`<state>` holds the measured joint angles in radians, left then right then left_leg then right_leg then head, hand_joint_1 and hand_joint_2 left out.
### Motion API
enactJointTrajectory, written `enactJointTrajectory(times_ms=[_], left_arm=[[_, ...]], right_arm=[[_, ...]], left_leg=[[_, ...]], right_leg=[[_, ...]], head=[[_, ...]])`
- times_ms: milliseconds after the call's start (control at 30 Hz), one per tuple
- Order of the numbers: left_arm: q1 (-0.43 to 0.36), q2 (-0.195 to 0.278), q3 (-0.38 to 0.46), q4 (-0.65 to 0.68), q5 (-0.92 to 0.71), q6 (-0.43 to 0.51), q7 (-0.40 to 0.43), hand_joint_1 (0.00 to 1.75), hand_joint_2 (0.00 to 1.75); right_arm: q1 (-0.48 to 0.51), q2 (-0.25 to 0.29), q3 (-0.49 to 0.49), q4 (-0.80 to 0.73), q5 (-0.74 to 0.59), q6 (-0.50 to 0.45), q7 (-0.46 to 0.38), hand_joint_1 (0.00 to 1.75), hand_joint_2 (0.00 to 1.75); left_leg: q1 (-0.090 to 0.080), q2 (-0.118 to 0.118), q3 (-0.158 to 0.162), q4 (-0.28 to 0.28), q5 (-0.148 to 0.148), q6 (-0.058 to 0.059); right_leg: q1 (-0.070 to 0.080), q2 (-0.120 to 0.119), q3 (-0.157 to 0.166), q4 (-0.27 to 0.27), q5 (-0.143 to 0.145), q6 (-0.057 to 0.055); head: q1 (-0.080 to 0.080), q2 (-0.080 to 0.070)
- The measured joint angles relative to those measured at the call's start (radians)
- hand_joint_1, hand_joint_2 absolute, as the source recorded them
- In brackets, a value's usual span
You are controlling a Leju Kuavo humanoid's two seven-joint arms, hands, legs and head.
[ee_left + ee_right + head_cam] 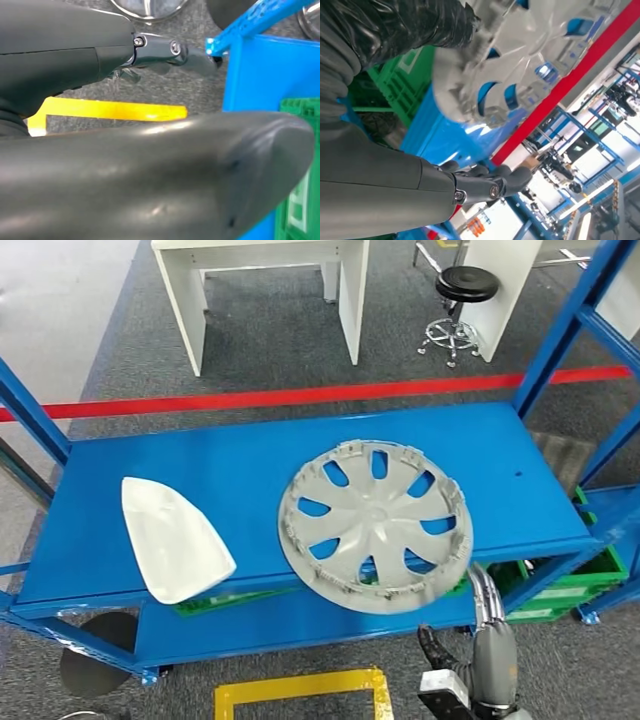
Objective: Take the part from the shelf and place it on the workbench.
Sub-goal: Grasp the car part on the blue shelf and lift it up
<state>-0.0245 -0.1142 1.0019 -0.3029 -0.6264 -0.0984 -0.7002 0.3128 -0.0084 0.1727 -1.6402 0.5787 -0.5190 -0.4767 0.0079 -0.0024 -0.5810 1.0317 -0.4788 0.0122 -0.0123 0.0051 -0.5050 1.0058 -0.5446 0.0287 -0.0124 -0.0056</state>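
Your right hand (483, 635) sits low at the shelf's front edge, just beside the hubcap (375, 525); in the right wrist view the fingers (501, 182) lie apart with nothing between them, so it holds nothing. Left hand (166, 50): fingers extended, nothing in them.

The hubcap lies flat on the blue shelf (226, 470), its near rim overhanging the front edge.

Risks, as judged:
- A thin rim pinch may slip, since the cap is broad and light.
- Nudging the overhang could tip it onto the green crate (573, 590).
- A wide swing may sweep the white part (172, 538).
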Motion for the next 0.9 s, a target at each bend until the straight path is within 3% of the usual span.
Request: enactJointTrajectory(times_ms=[67, 100, 133, 200, 233, 267, 300, 367, 400, 433, 567, 800, 900], left_arm=[[0.001, 0.000, 0.000, 0.000, -0.001, 0.000, 0.000, 0.00, 0.00], [0.000, 0.000, 0.001, 0.000, -0.001, 0.000, 0.000, 0.00, 0.00], [-0.001, 0.000, 0.001, 0.001, -0.002, -0.001, 0.000, 0.00, 0.00], [-0.002, 0.000, 0.001, 0.001, -0.003, -0.003, 0.000, 0.00, 0.00], [-0.003, 0.001, 0.002, 0.001, -0.004, -0.004, 0.000, 0.00, 0.00], [-0.002, 0.001, 0.002, 0.002, -0.005, -0.005, 0.000, 0.00, 0.00], [-0.001, 0.001, 0.002, 0.002, -0.007, -0.006, 0.000, 0.00, 0.00], [0.000, 0.001, 0.003, 0.003, -0.013, -0.006, 0.000, 0.00, 0.00], [-0.002, 0.001, 0.003, 0.004, -0.016, -0.006, 0.000, 0.00, 0.00], [-0.004, 0.002, 0.004, 0.006, -0.019, -0.005, 0.000, 0.00, 0.00], [-0.009, 0.004, 0.009, 0.009, -0.025, -0.003, 0.000, 0.00, 0.00], [-0.012, 0.006, 0.024, 0.011, -0.032, 0.004, 0.000, 0.00, 0.00], [-0.012, 0.005, 0.028, 0.013, -0.038, 0.009, 0.000, 0.00, 0.00]], right_arm=[[-0.002, -0.003, -0.003, -0.002, -0.001, 0.000, -0.001, 0.00, 1.75], [-0.004, -0.005, -0.005, -0.003, 0.000, 0.000, -0.001, 0.00, 1.75], [-0.007, -0.006, -0.006, -0.004, 0.002, 0.001, -0.002, 0.00, 1.75], [-0.009, -0.009, -0.005, -0.004, 0.013, 0.005, 0.001, 0.00, 1.75], [-0.009, -0.010, -0.005, -0.004, 0.020, 0.010, 0.006, 0.00, 1.75], [-0.009, -0.012, -0.004, -0.003, 0.029, 0.016, 0.014, 0.00, 1.75], [-0.009, -0.016, -0.001, -0.003, 0.041, 0.024, 0.028, 0.00, 1.75], [-0.012, -0.028, 0.010, -0.002, 0.073, 0.036, 0.062, 0.00, 1.75], [-0.013, -0.035, 0.019, 0.000, 0.093, 0.040, 0.084, 0.00, 1.75], [-0.015, -0.043, 0.030, 0.002, 0.115, 0.042, 0.109, 0.00, 1.75], [-0.014, -0.081, 0.076, 0.013, 0.205, 0.044, 0.201, 0.00, 1.75], [-0.019, -0.137, 0.131, 0.031, 0.255, 0.044, 0.285, 0.00, 1.75], [-0.019, -0.157, 0.152, 0.032, 0.247, 0.037, 0.282, 0.00, 1.75]], left_leg=[[0.002, 0.000, 0.009, -0.007, -0.002, 0.013], [0.004, 0.000, 0.015, -0.011, -0.003, 0.020], [0.005, 0.000, 0.020, -0.014, -0.006, 0.025], [0.001, 0.001, 0.029, -0.014, -0.015, 0.034], [-0.001, 0.000, 0.035, -0.014, -0.021, 0.036], [-0.003, -0.001, 0.043, -0.013, -0.028, 0.037], [-0.005, -0.002, 0.054, -0.013, -0.035, 0.037], [-0.008, -0.004, 0.076, -0.015, -0.052, 0.035], [-0.010, -0.005, 0.083, -0.014, -0.059, 0.032], [-0.012, -0.005, 0.085, -0.012, -0.065, 0.029], [-0.014, -0.005, 0.083, -0.011, -0.063, 0.032], [-0.014, -0.005, 0.093, -0.031, -0.068, 0.026], [-0.013, -0.005, 0.093, -0.032, -0.067, 0.021]], right_leg=[[-0.002, -0.001, 0.003, 0.007, -0.013, 0.011], [-0.002, -0.002, -0.010, 0.037, -0.030, 0.014], [-0.002, -0.002, -0.037, 0.089, -0.055, 0.016], [-0.001, -0.003, -0.121, 0.229, -0.105, 0.018], [-0.001, -0.003, -0.157, 0.277, -0.109, 0.017], [0.000, -0.003, -0.177, 0.289, -0.092, 0.015], [0.001, -0.003, -0.177, 0.261, -0.054, 0.011], [0.006, -0.003, -0.139, 0.139, 0.040, -0.003], [0.009, -0.004, -0.116, 0.085, 0.068, -0.011], [0.011, -0.004, -0.100, 0.051, 0.078, -0.015], [0.012, 0.002, -0.084, 0.027, 0.071, -0.013], [0.012, 0.002, -0.083, 0.026, 0.064, -0.021], [0.013, 0.002, -0.082, 0.027, 0.064, -0.021]], head=[[0.003, 0.000], [0.007, 0.000], [0.011, 0.000], [0.019, 0.000], [0.020, 0.000], [0.020, 0.000], [0.021, 0.000], [0.021, 0.000], [0.020, 0.000], [0.020, 0.000], [0.018, 0.000], [0.017, 0.000], [0.018, 0.000]])
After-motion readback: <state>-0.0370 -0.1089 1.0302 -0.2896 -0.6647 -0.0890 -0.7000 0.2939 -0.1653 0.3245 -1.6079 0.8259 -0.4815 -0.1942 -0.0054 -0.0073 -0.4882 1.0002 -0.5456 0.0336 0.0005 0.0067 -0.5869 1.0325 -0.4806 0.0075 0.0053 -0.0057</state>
